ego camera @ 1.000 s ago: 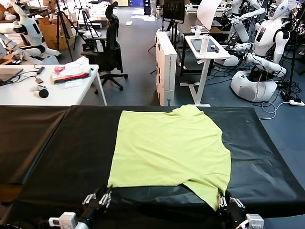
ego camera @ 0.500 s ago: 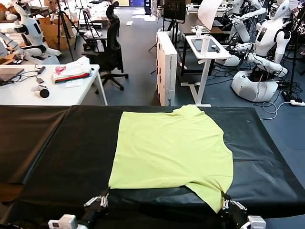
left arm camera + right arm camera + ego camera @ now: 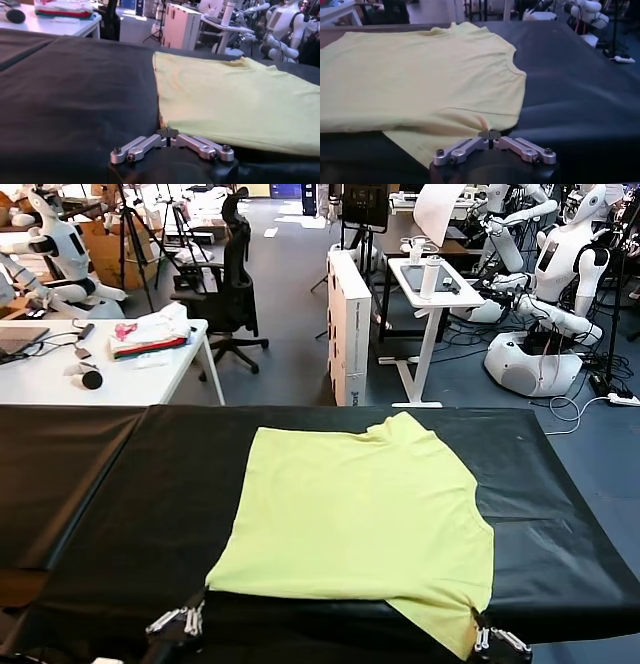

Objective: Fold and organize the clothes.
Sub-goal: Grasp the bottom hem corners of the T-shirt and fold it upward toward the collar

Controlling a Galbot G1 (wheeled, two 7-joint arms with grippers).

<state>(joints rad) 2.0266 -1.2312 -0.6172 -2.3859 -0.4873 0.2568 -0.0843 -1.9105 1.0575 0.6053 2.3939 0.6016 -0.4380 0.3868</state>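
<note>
- Head view showed one lime T-shirt (image 3: 365,519) of soft, matte cotton lying flat on the black table covering (image 3: 120,504), its near edge at the table's front.
- One ribbed neck band curved at the shirt's right edge; faint creases ran near the near right corner.
- Left gripper (image 3: 167,133), metal links with round screws, was pinched onto the shirt's near left corner.
- Right gripper (image 3: 490,135), likewise built, was clamped on the near right corner.
- Two grippers, one garment.

Both arms cut off by head view's bottom edge; T-shirt (image 3: 360,519) print not visible.
</note>
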